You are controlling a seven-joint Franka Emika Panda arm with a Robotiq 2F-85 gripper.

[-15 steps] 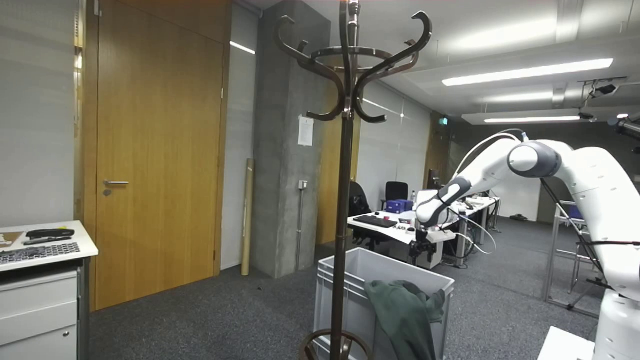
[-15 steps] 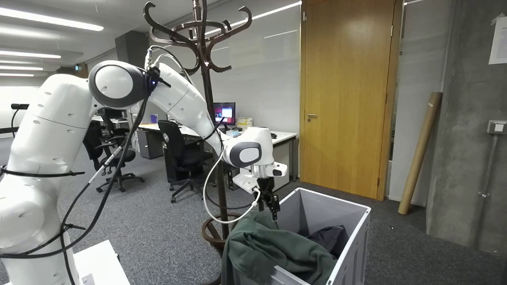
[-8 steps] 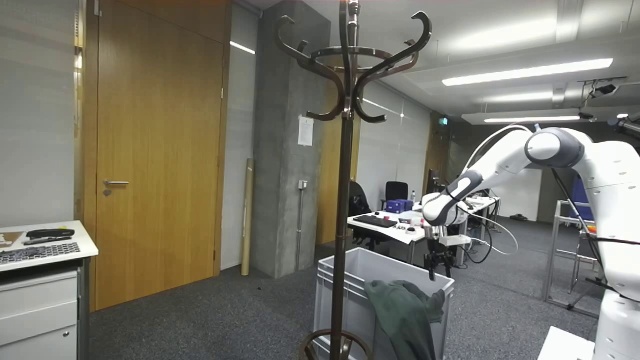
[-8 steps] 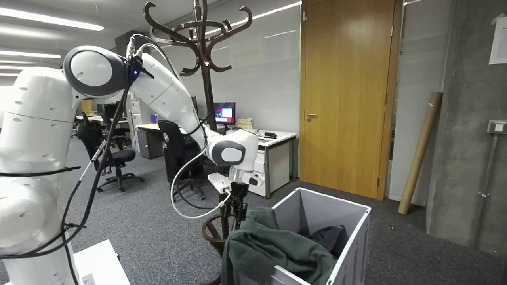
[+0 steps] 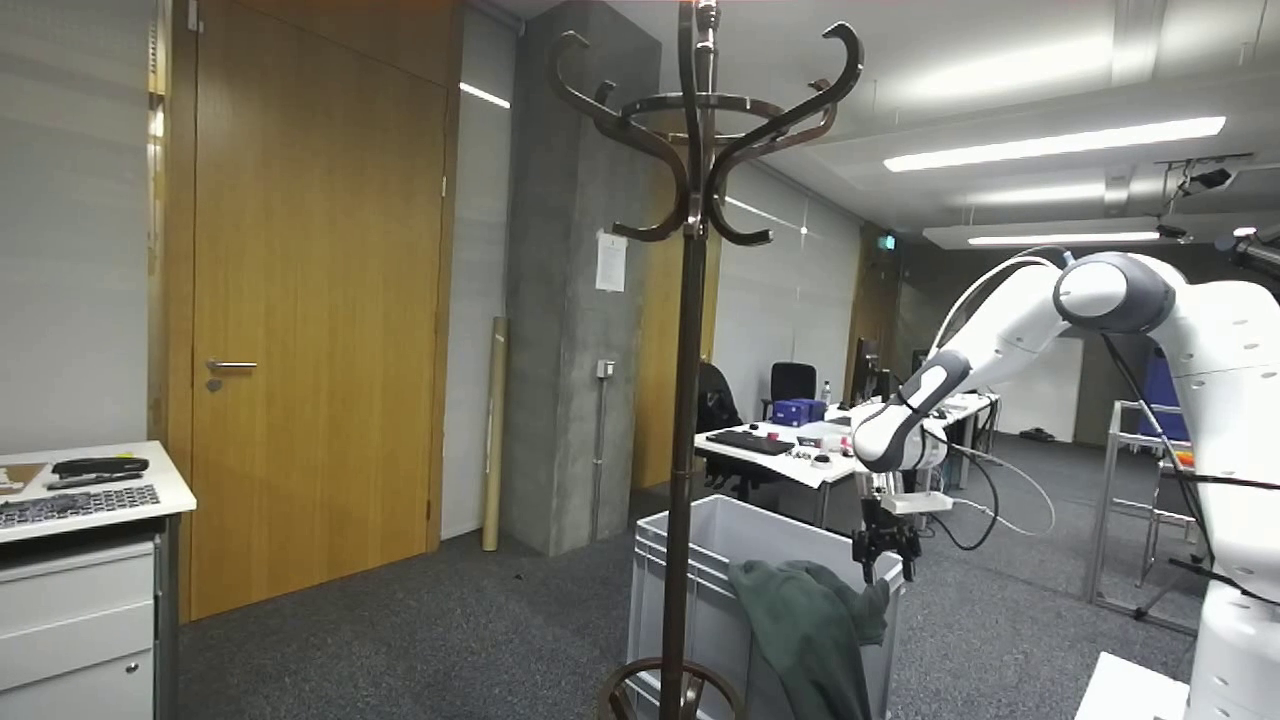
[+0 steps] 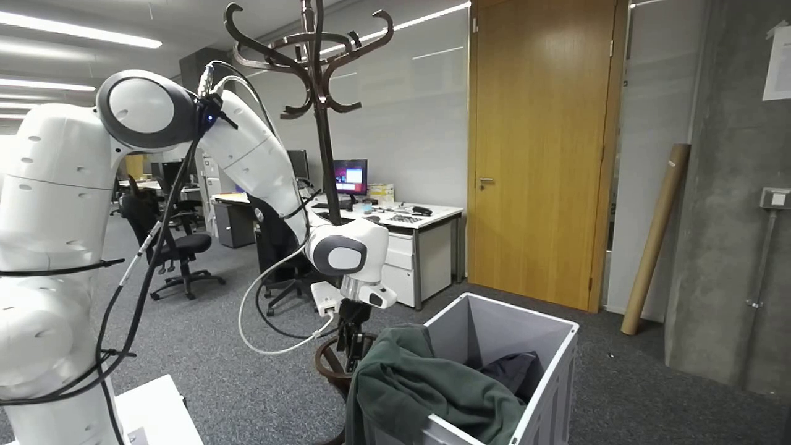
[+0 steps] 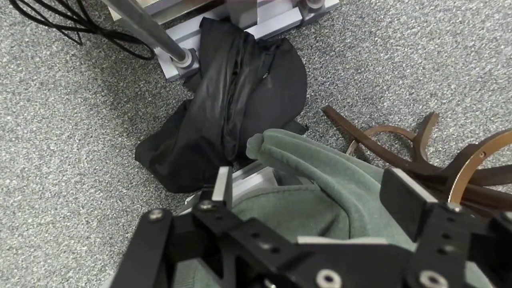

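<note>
My gripper (image 5: 888, 572) is open and empty, pointing down beside the near rim of the grey crate (image 5: 725, 525). In the other views, the gripper also shows (image 6: 352, 358) (image 7: 316, 192). A dark green garment (image 6: 426, 383) is draped over the crate's edge, partly inside and partly hanging outside. In the wrist view the green garment (image 7: 296, 204) lies below and between the spread fingers, with a fold reaching up past them. The fingers seem apart from the cloth. A dark garment (image 6: 518, 371) lies deeper in the crate.
A brown coat stand (image 5: 690, 400) rises close beside the crate; its curved base shows in the wrist view (image 7: 420, 164). A black garment (image 7: 240, 100) lies on the floor by a metal frame (image 7: 276, 24). A white desk (image 6: 432, 216) and office chairs stand behind.
The arm has drawn back toward its base, and the gripper has moved down from over the crate to beside its edge, near the green garment. The garments and crate have not moved.
</note>
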